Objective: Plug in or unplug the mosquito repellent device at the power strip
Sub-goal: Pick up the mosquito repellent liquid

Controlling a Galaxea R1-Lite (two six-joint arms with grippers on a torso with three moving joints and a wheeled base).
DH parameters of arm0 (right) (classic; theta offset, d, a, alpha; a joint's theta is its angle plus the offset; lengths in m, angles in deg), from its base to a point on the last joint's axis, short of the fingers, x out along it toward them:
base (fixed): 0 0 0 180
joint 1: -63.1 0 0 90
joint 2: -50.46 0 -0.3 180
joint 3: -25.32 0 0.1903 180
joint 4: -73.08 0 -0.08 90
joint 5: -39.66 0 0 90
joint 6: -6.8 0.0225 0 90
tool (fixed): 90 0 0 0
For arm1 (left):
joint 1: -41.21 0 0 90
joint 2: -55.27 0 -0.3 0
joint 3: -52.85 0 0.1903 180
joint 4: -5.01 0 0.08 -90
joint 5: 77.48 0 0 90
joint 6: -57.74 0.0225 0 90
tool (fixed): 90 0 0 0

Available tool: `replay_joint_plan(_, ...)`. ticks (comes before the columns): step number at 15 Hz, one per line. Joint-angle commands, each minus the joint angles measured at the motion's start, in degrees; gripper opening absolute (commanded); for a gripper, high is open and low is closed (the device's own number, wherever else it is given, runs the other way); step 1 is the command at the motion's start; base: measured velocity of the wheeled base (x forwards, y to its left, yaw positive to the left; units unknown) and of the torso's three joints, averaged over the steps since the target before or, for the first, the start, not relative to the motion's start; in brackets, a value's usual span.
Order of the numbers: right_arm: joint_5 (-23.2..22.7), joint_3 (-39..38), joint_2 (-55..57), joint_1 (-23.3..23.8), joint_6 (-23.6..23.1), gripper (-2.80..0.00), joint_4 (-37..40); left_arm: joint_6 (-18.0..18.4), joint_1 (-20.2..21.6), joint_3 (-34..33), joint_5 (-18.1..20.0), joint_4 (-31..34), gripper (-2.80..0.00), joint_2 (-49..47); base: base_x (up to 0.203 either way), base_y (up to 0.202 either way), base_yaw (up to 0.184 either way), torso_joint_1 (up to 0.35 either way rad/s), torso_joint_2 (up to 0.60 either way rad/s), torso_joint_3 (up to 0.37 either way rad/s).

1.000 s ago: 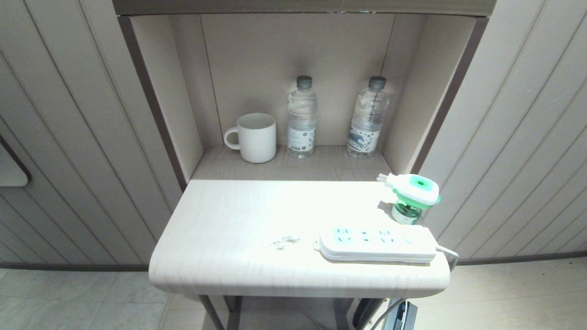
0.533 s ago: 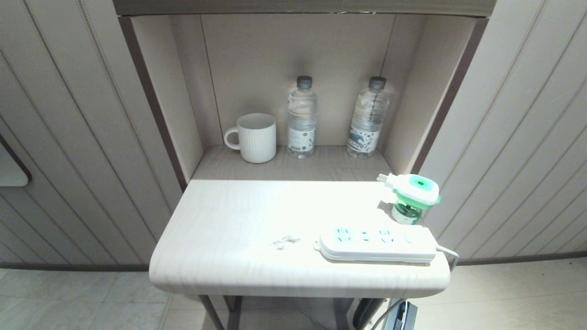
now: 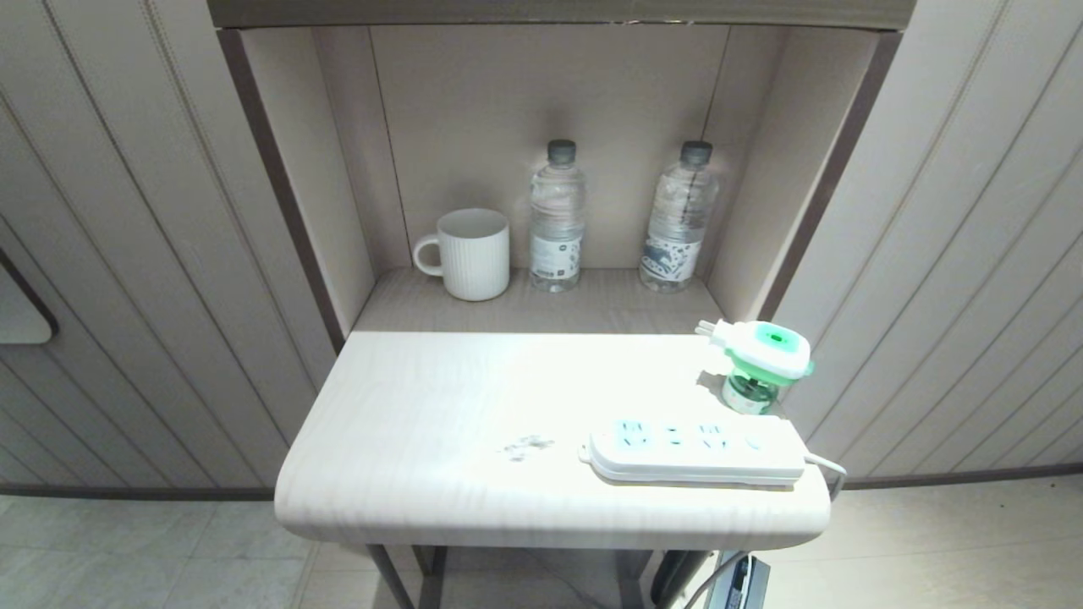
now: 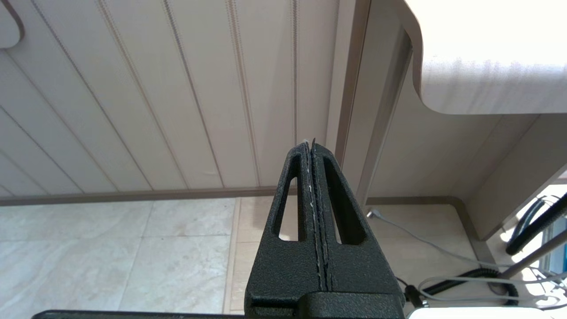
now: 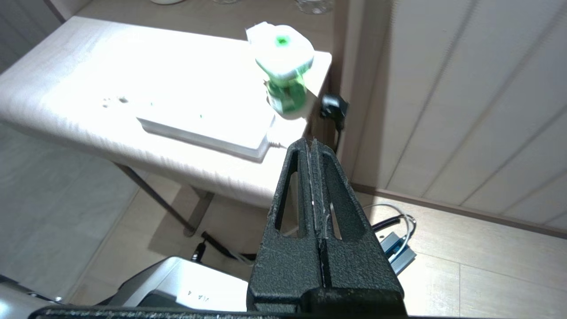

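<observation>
Pale wood-grain tabletop with rounded front corners, jutting out of a wall niche. At 4 o'clock on it, white strip lying flat, long side along the front edge, cord leaving its right end over the rim. Just behind the strip at 2 o'clock, device upright on its green bottle, prongs aimed toward 10 o'clock, unplugged. Small grey smudge left of the strip. In the niche at 12 o'clock: ribbed white mug, handle leftward, then two bottles with dark caps.
</observation>
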Motion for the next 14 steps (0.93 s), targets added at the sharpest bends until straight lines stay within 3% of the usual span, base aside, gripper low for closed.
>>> replay_joint_plan(1, -0.2, 5.6, 13.7, -0.8, -0.5, -2.8, 0.2, 0.0, 0.0, 0.0, 0.0, 0.0, -2.8, 0.0, 0.0, 0.0, 0.0, 0.0, 0.0, 0.0)
replay_joint_plan(3, -1.5, 9.2, 21.1, 3.7, -3.2, -2.8, 0.1, 0.0, 0.0, 0.0, 0.0, 0.0, -2.8, 0.0, 0.0, 0.0, 0.0, 0.0, 0.0, 0.0)
replay_joint_plan(5, -8.3, 13.0, 26.3, 16.9, -5.6, -2.8, 0.1, 0.0, 0.0, 0.0, 0.0, 0.0, -2.8, 0.0, 0.0, 0.0, 0.0, 0.0, 0.0, 0.0)
replay_joint_plan(7, -22.5, 17.5, 30.4, 32.0, -7.4, -2.8, 1.2, 0.0, 0.0, 0.0, 0.0, 0.0, -2.8, 0.0, 0.0, 0.0, 0.0, 0.0, 0.0, 0.0)
replay_joint_plan(8, -32.1, 20.3, 32.4, 39.0, -8.3, -2.8, 3.2, 0.0, 0.0, 0.0, 0.0, 0.0, -2.8, 0.0, 0.0, 0.0, 0.0, 0.0, 0.0, 0.0)
replay_joint_plan(9, -40.8, 22.4, 34.1, 43.2, -9.4, -2.8, 5.7, 0.0, 0.0, 0.0, 0.0, 0.0, -2.8, 0.0, 0.0, 0.0, 0.0, 0.0, 0.0, 0.0)
replay_joint_plan(10, -45.8, 23.1, 35.1, 45.6, -11.2, -2.8, 8.0, 0.0, 0.0, 0.0, 0.0, 0.0, -2.8, 0.0, 0.0, 0.0, 0.0, 0.0, 0.0, 0.0)
replay_joint_plan(12, -46.8, 21.7, 36.4, 43.4, -16.9, -2.8, 11.4, 0.0, -0.1, 0.0, 0.0, 0.0, -2.8, 0.0, 0.0, 0.0, 0.0, 0.0, 0.0, 0.0)
replay_joint_plan(14, -46.8, 20.7, 39.5, 39.1, -30.1, -2.8, 18.1, 0.0, 0.0, 0.0, 0.0, 0.0, -2.8, 0.0, 0.0, 0.0, 0.0, 0.0, 0.0, 0.0)
